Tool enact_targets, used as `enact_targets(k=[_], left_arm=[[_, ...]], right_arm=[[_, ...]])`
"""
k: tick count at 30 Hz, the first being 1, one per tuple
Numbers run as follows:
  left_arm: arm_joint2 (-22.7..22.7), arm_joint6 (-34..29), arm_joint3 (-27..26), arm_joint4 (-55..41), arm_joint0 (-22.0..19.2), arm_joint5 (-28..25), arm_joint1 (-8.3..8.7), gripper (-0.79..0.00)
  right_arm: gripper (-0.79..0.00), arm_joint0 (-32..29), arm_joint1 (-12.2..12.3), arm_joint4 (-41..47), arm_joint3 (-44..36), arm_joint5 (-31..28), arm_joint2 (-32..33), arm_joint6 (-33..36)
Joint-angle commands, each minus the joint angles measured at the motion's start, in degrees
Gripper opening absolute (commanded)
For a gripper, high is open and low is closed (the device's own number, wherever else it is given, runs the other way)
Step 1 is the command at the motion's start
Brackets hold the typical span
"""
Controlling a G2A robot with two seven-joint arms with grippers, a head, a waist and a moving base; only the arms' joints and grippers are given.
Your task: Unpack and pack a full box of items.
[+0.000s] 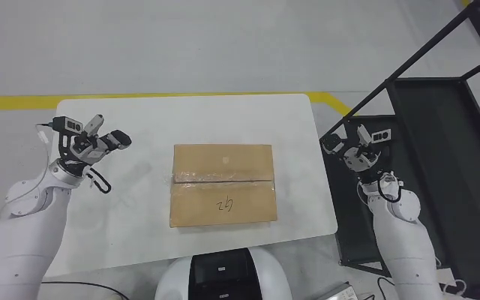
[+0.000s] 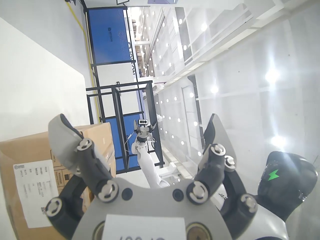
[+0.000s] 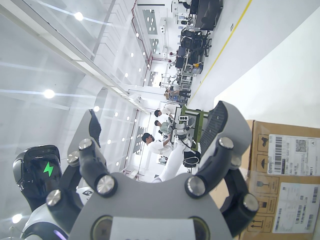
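A closed brown cardboard box [image 1: 223, 184] lies in the middle of the white table [image 1: 135, 225], its flaps taped along the centre seam and a handwritten mark on the near flap. My left gripper [image 1: 111, 139] hovers open over the table's left part, well left of the box, pointing past it. In the left wrist view the left gripper [image 2: 136, 132] has nothing between its fingers, and the box [image 2: 30, 161] with a white label sits beside it. My right gripper [image 1: 337, 142] is off the table's right edge, open and empty [image 3: 157, 118]. The box's labelled side [image 3: 285, 178] faces it.
A dark metal rack [image 1: 420, 150] stands close to the right of the table, beside the right arm. A yellow floor line [image 1: 30, 101] runs behind the table. Bare tabletop lies left of, right of and behind the box.
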Motion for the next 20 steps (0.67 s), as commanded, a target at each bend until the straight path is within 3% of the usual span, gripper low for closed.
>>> enact_targets(k=[1,20], left_arm=[[-0.6,1.5,-1.2,0.7,0.8,0.1,0.01,0.000],[-0.7,1.9,-1.5,1.0,1.1,0.1,0.01,-0.001]], right_arm=[[0.000,0.0,0.0,0.1,0.2,-0.8,0.2,-0.2],[0.000,0.0,0.0,0.1,0.2,-0.8,0.2,-0.2]])
